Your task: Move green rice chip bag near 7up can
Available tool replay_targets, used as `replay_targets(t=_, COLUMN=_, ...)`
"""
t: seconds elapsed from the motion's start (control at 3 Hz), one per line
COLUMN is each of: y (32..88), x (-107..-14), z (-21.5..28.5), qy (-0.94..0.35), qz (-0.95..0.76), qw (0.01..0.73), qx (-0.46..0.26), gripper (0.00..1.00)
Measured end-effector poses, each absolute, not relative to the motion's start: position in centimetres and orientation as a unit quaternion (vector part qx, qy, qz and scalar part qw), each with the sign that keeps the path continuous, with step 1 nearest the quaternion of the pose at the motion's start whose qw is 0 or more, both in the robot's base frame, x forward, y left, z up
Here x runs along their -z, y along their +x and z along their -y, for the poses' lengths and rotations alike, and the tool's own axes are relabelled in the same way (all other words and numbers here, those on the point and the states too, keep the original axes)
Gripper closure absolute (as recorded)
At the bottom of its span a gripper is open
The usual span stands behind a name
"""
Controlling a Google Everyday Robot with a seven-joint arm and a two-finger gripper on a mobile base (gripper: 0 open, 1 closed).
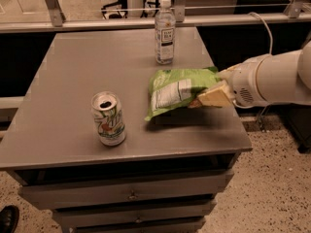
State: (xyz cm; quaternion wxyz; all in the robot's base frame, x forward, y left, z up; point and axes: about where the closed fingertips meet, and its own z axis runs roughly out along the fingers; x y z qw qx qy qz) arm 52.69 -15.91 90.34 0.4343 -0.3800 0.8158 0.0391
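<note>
Drawer fronts [131, 194]: seen nearest the camera, below the front edge of the grey table [68, 76].

7up can [108, 119]: stood upright near the table's front edge, left of centre, with its opened top showing. It is not touched by anything.

Green rice chip bag [177, 90]: found right of the can and a little farther back, with a strip of bare tabletop between the two. Its long axis is laid roughly left to right, the label panel is turned toward the camera, and the left corner droops toward the table. A shadow is cast beneath it, so it is judged to be carried just above the surface rather than rested on it.

Gripper [214, 97]: placed at the bag's right end, over the table's right side, with the tan fingers [218, 94] clamped on that edge of the bag. The white arm [277, 79] is extended in from the right.

Deciding relation: the can lies to the left of the gripper and slightly nearer the camera, in line with the bag's long axis. The bag's free left end is therefore the part brought to the can first, and a leftward carry with a little pull toward the front is judged to be what is called for.

Risk: the can could be tipped if it is nudged by the drooping corner.

Clear bottle [164, 30]: stood upright at the back of the table, well apart from the can and behind the bag.
</note>
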Motion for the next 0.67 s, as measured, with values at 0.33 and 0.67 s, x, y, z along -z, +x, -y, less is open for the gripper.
replay_targets(t=0.33, y=52.0, x=-88.9, z=13.1, qy=-0.426, qz=-0.795, qw=0.424, qx=-0.078, gripper=1.0)
replay_targets(t=0.67, y=51.5, x=-88.2, z=11.9, qy=-0.45, qz=-0.784, qw=0.417, qx=-0.097, gripper=1.0)
